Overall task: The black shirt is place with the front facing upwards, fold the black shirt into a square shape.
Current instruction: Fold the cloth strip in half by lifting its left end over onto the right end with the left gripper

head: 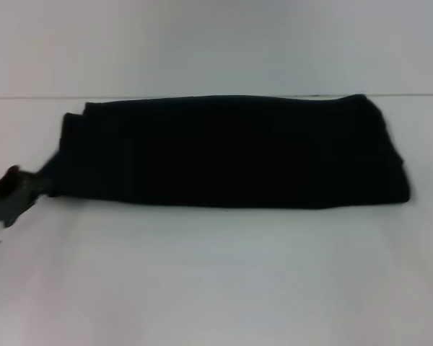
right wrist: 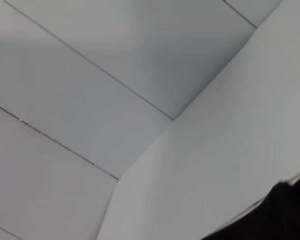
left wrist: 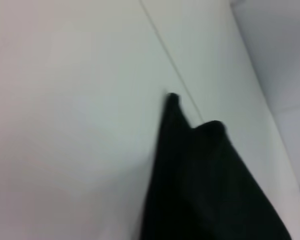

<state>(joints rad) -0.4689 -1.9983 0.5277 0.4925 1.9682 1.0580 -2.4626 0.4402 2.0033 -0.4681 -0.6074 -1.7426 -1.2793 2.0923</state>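
Observation:
The black shirt [head: 231,151] lies on the white table [head: 216,274], folded into a long band that runs left to right, with no lettering showing. My left gripper [head: 18,193] is at the shirt's near left corner, low over the table and touching or almost touching the cloth. The left wrist view shows the shirt [left wrist: 205,185] close up, with two small corners sticking out. The right wrist view catches only a dark corner of the shirt [right wrist: 285,215]. My right gripper is out of view, off to the right.
A seam in the table runs just behind the shirt, with more white tabletop beyond it. The right wrist view shows the table's edge [right wrist: 140,160] and a tiled floor below.

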